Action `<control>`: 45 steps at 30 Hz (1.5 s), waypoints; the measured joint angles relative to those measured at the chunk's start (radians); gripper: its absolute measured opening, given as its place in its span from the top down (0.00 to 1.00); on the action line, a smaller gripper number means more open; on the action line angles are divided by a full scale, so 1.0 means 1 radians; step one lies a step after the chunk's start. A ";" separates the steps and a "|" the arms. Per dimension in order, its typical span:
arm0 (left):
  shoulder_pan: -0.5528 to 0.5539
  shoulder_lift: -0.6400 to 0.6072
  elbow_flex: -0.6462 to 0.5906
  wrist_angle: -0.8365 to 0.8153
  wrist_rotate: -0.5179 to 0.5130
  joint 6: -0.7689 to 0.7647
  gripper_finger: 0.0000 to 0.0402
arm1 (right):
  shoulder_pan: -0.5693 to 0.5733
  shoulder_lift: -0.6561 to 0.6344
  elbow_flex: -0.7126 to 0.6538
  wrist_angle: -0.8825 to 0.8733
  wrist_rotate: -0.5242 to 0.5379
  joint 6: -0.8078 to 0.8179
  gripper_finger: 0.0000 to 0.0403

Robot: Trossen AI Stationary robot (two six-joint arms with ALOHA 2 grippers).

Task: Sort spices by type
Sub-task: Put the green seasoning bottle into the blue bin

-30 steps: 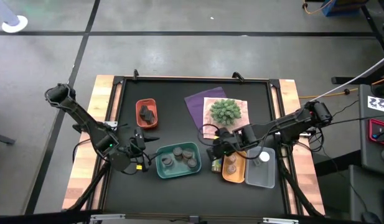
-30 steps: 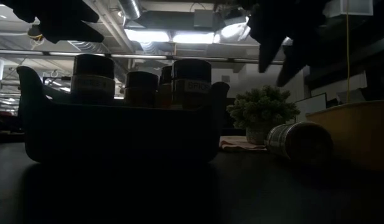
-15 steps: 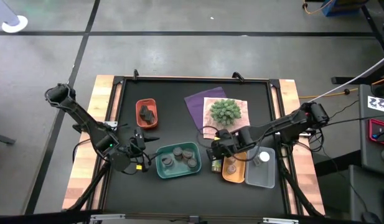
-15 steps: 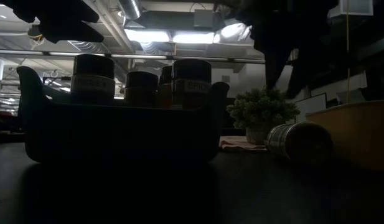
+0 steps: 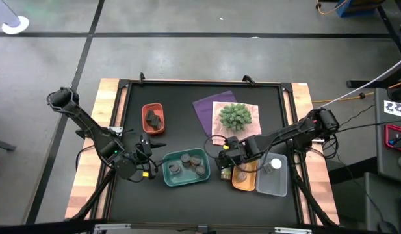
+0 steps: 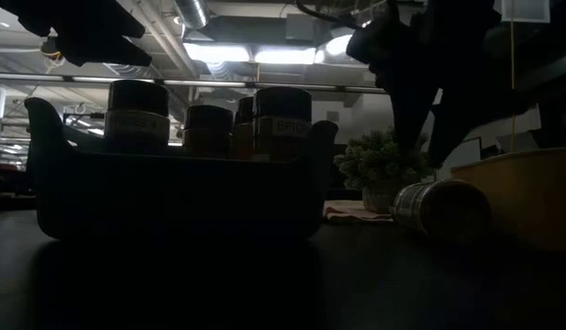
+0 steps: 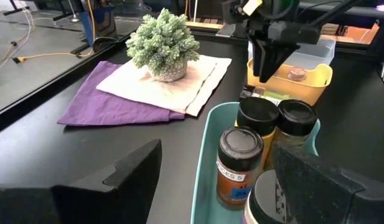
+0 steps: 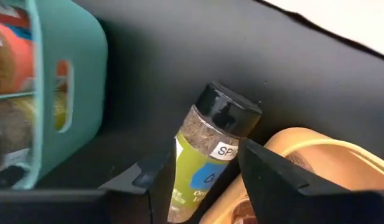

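A dark-capped spice jar with a green label (image 8: 211, 144) lies on its side on the black table between the teal tray (image 5: 168, 175) and the orange tray (image 5: 245, 184). My right gripper (image 5: 225, 158) hangs just above it, open, fingers pointing steeply down, one on either side of the jar's cap end, touching nothing. Several jars (image 7: 240, 163) stand upright in the teal tray. My left gripper (image 5: 147, 168) waits open at that tray's left end. A white-capped jar (image 5: 275, 164) sits in the clear tray (image 5: 271, 188). Dark lumpy pieces (image 5: 153, 117) lie in the red tray (image 5: 144, 110).
A spiky green plant (image 5: 235, 116) stands on a cream cloth over a purple cloth (image 5: 205, 109) at the far middle. A small jar (image 7: 296, 74) sits in the orange tray. Bare table stretches between the red tray and the cloths.
My right gripper has sunk toward the lying jar, drifting a little toward the table's right edge and tipping more steeply downward. The jar has stayed where it was.
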 joint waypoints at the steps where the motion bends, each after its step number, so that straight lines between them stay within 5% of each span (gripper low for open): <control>1: 0.000 0.000 0.000 0.000 0.000 0.000 0.29 | 0.000 0.006 0.000 0.000 0.000 0.000 0.57; 45: 0.000 0.000 0.000 0.001 -0.001 -0.001 0.29 | 0.000 0.060 0.000 0.020 -0.002 0.017 0.57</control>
